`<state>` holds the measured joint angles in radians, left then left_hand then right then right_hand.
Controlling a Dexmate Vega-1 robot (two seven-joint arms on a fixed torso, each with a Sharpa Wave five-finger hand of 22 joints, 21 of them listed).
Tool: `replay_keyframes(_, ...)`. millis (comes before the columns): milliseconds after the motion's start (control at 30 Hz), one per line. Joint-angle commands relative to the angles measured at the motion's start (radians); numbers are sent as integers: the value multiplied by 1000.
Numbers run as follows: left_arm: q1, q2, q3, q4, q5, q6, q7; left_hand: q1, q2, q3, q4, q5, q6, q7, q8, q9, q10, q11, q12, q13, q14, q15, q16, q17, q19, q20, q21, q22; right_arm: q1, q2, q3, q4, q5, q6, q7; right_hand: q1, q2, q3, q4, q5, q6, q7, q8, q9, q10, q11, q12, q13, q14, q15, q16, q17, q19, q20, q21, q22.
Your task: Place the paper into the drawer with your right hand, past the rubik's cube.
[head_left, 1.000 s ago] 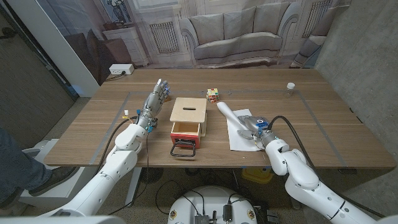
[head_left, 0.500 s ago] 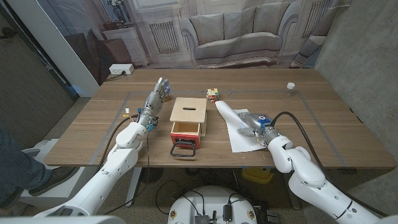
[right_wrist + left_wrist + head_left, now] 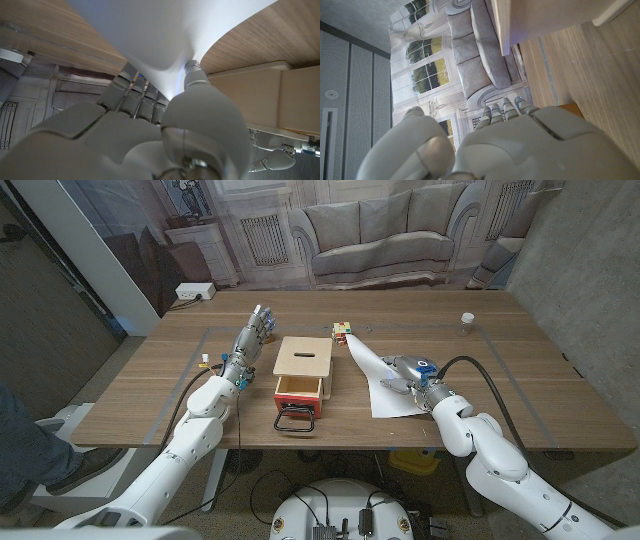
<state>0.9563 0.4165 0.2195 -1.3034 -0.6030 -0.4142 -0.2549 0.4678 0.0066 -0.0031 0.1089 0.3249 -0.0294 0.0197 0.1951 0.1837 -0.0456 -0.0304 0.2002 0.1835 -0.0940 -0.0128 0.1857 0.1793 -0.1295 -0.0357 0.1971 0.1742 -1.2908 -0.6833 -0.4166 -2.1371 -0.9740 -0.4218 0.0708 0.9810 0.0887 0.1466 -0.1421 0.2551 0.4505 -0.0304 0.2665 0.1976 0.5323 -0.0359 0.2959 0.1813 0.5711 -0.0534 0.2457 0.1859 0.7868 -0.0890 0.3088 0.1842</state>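
While the right hand pinches the paper between its fingers, the drawer stands open. The paper is not yet inside. The left hand holds nothing, fingers straight.

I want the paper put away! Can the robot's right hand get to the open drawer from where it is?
Probably yes. The right hand already grips the paper, and bare table lies between it and the open drawer. The rubik's cube sits farther back, off that path.

Desk: wooden, carrying everything.
Box: sitting mid-desk, drawer standing open.
Cube: lying behind box.
Paper: lying right of box.
Cap: sitting far right.
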Motion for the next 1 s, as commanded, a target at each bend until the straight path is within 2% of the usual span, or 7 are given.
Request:
replay_keyframes(33, 1, -6, -12, 8, -2, -2, -10, 8, 4, -9, 1, 0, 1, 3, 3, 5, -3, -6, 2, 5, -9, -1, 0, 2, -12, -44, -1, 6, -2, -8, -5, -38, -23, -15, 8, 5, 0, 6, 3, -4, 12, 2, 5, 4, 9, 1, 3, 3, 7, -125, -2, 4, 10, -63, 3, 5)
replay_keyframes(467, 0, -8, -18, 10, -2, -2, -19, 8, 5, -12, 1, 0, 2, 3, 3, 5, -2, -7, 2, 5, -10, 0, 0, 2, -12, -45, 0, 6, -13, -21, 9, -106, -76, -11, 48, 1, -1, 1, 9, -13, 8, 9, -4, 4, 1, 7, -8, 3, -3, -114, -15, 4, -4, -56, -5, 5)
replay_keyframes(1000, 6, -11, -26, 12, -7, -6, -30, 9, 7, -15, 1, 0, 2, 3, 3, 5, -3, -6, 2, 5, -10, -1, 0, 2, -13, -44, 0, 6, -5, -15, 25, -173, -136, -8, 156, 0, 0, -2, 13, -20, -4, 21, -17, 4, -11, 11, -21, 3, -13, -101, -26, 6, -6, -42, -9, 5)
